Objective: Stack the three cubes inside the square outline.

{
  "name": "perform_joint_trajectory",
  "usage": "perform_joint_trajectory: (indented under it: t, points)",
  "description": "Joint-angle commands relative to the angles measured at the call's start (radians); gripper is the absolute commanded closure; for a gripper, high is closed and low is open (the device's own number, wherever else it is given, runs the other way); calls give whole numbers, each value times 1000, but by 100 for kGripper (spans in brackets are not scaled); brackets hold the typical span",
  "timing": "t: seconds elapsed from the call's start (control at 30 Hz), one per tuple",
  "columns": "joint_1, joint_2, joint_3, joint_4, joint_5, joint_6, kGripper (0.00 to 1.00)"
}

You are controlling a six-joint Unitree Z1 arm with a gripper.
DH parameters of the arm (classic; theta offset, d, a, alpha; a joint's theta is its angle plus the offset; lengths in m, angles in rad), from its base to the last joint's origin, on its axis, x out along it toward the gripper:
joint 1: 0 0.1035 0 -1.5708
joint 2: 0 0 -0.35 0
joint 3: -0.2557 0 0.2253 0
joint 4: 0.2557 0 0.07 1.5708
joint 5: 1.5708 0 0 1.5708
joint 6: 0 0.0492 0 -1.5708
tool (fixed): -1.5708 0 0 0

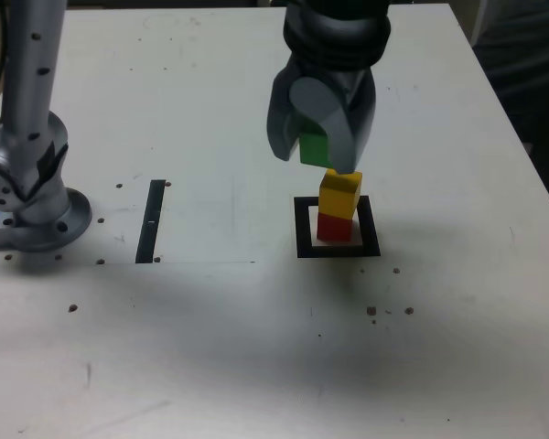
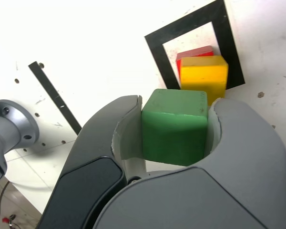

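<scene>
So the grey gripper (image 1: 322, 146) has its jaws clamped tight on both sides of the small solid green cube (image 2: 175, 125), holding it in the air just up and to the exterior view's left of the stack, not touching it, probably so it can drop straight down on top. The yellow cube (image 1: 339, 194) already sits on the red cube (image 1: 334, 225) inside the thick black square outline (image 1: 303, 229) on the white surface (image 1: 256, 347). The yellow one looks a bit twisted, so the last drop needs care.
</scene>
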State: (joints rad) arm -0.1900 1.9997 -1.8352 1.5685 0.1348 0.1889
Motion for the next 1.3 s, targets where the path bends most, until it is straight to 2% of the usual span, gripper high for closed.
perform_joint_trajectory:
  t: [0.0, 0.43, 0.73, 0.77, 0.8, 0.93, 1.0, 1.07, 1.27]
  points:
    - [-1, 10, -8, 4, -1, 3, 74]
    - [5, 74, -42, -11, -11, 17, 74]
    - [20, 91, -41, -20, -3, 25, 73]
    - [22, 93, -40, -20, -2, 26, 70]
    - [24, 95, -39, -22, -1, 27, 62]
    - [28, 99, -32, -25, -1, 33, 20]
    - [29, 98, -28, -27, -1, 35, 5]
    - [29, 96, -24, -28, -1, 35, 1]
    - [30, 77, -7, -38, 0, 35, 0]
